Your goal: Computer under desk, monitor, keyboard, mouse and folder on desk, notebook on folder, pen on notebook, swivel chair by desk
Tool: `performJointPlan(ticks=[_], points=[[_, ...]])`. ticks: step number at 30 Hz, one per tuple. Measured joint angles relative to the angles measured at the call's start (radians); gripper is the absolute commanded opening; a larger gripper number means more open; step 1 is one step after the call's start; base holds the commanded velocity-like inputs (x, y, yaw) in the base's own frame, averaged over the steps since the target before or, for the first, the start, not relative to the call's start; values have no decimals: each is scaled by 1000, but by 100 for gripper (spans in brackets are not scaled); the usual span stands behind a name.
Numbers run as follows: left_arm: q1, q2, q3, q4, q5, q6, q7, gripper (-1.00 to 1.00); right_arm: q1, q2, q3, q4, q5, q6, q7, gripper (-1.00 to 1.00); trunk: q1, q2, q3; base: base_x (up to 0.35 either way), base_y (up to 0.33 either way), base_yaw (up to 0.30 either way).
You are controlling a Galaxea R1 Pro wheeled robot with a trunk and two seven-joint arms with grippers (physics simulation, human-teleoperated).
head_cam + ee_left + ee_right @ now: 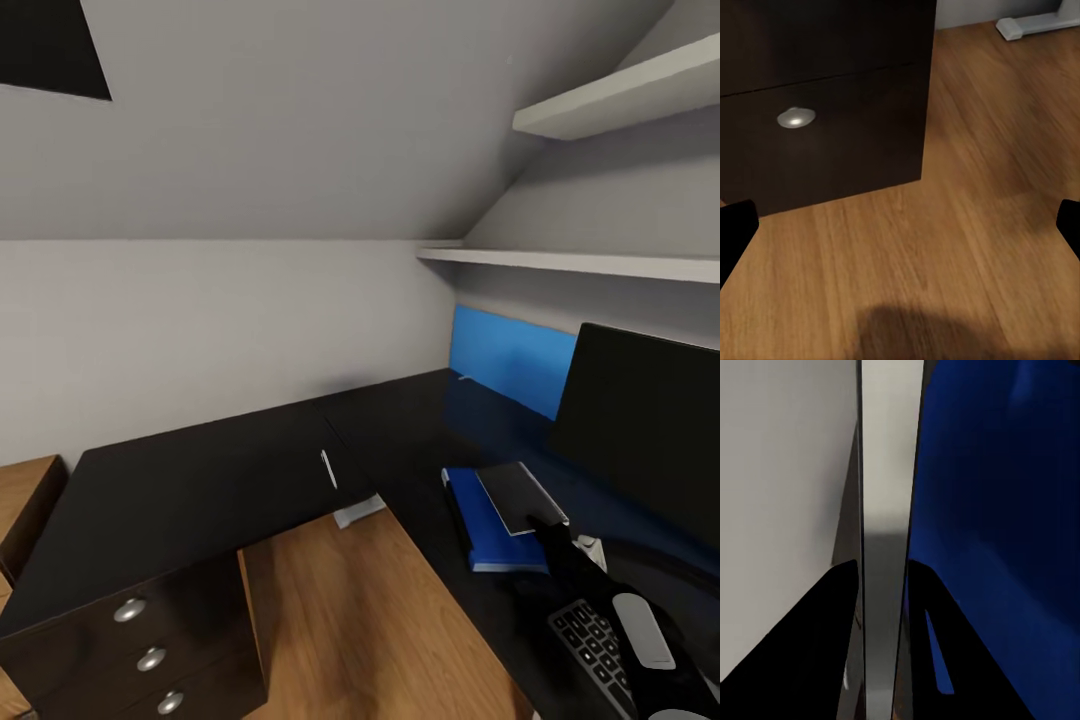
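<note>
Our right hand [545, 522] is pinched on the near edge of the notebook [520, 497], and in the right wrist view both dark fingers [810, 637] press against its thin grey edge [885, 510]. The notebook lies across the folder [492, 525], overhanging the folder's monitor-side edge, so we judge the stacking step nearly done.

What could go wrong? If we open the right hand while it is angled, the notebook could slide off the folder toward the monitor [640, 430]. A drag on withdrawal could also shove the folder along the counter [200, 480] toward the keyboard [590, 640] just beside it.

The right arm reaches in low from the keyboard side, its forearm crossing above the keys, wrist pointing at the folder.

The left hand [900, 225] is spread wide, hanging over the wood floor [975, 247] near the drawer unit [817, 97], well apart from the folder.

The pen [328, 469] waits on the counter, well apart from the folder, toward the corner of the L.
</note>
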Motion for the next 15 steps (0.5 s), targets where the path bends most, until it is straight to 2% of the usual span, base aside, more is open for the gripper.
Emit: performJointPlan(ticks=[6,15], points=[[0,0,1,-1,0,0,-1,100,0,0,1,0,2,0,-3,-100,23,-42,-19,0,0,0],[0,0,1,-1,0,0,-3,100,0,0,2,0,0,0,-10,-100,23,-42,-19,0,0,0]])
